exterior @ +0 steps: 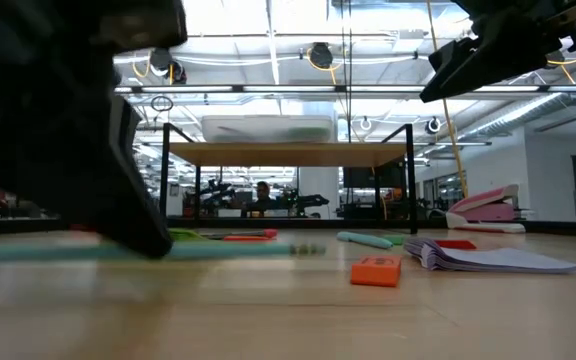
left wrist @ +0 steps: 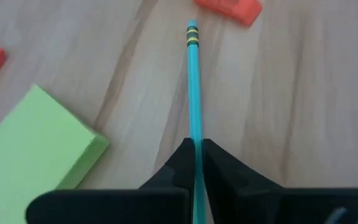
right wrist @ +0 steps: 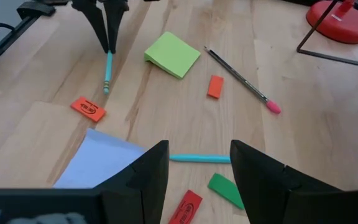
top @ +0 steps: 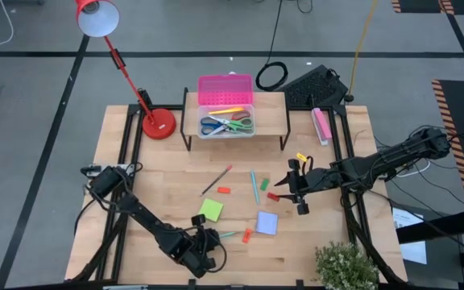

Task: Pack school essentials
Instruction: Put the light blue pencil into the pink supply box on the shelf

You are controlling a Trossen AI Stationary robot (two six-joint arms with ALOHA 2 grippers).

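Left gripper [left wrist: 197,149] jaws pinched on teal pencil [left wrist: 194,81] near the table's front edge; both wrist views show the grip. Green sticky pad [left wrist: 33,149] just beside, orange eraser [left wrist: 229,7] past the pencil tip. Right gripper [right wrist: 199,163] jaws part open, above mid-table over a teal pen [right wrist: 199,158], lavender pad [right wrist: 101,160] alongside.
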